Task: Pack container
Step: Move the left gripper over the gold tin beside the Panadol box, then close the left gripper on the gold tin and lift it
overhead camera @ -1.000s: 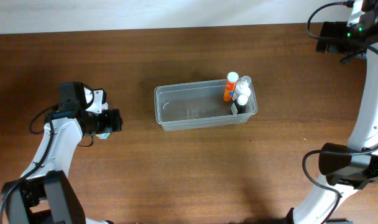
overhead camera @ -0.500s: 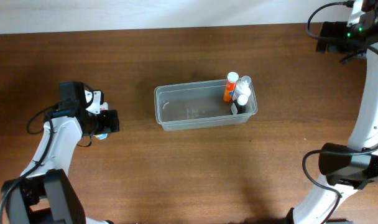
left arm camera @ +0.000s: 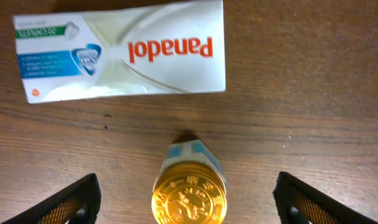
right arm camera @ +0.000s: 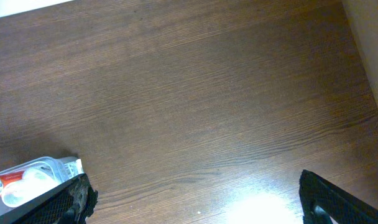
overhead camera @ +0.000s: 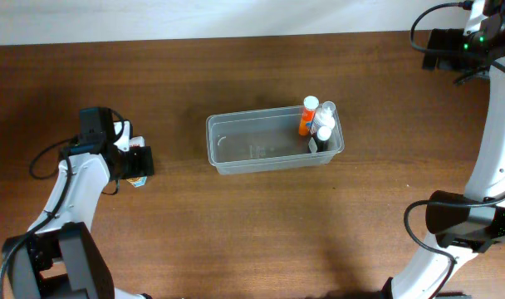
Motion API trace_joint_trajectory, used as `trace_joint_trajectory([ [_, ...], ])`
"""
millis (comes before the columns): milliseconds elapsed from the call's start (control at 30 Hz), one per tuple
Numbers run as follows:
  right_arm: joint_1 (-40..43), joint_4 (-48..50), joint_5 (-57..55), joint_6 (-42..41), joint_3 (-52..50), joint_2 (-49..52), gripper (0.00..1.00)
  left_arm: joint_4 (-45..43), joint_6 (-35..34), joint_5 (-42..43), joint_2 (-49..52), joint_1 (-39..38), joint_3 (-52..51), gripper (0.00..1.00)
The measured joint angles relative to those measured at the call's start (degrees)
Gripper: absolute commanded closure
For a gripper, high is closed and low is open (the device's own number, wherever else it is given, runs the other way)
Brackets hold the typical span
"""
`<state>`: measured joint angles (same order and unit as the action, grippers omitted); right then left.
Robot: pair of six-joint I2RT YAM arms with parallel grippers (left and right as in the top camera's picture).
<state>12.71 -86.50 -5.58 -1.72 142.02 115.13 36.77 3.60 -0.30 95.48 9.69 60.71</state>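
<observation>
Gold cap of a small bottle [left arm camera: 189, 186] now centres under the spread left tool [left arm camera: 190, 202], which has shifted left; a pick looks next. The container [overhead camera: 236, 143] waits well right on the surface [overhead camera: 236, 216]; right tool [right arm camera: 201, 205] spread too.

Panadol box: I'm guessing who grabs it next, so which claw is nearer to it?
Left. The left claw hovers open over a gold-lidded jar right beside the Panadol box. The right claw is far off, on the other side of the container.
</observation>
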Motion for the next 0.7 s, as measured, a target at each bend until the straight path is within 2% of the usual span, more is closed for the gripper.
trace_joint_trajectory([
  [633, 0.00, 0.00, 0.00, 0.00, 0.00, 0.00, 0.02, 0.24, 0.00, -0.39, 4.92, 0.00, 0.00, 0.11],
  [700, 0.00, 0.00, 0.00, -0.02, 0.00, 0.00, 0.02, 0.24, 0.00, -0.39, 4.92, 0.00, 0.00, 0.18],
])
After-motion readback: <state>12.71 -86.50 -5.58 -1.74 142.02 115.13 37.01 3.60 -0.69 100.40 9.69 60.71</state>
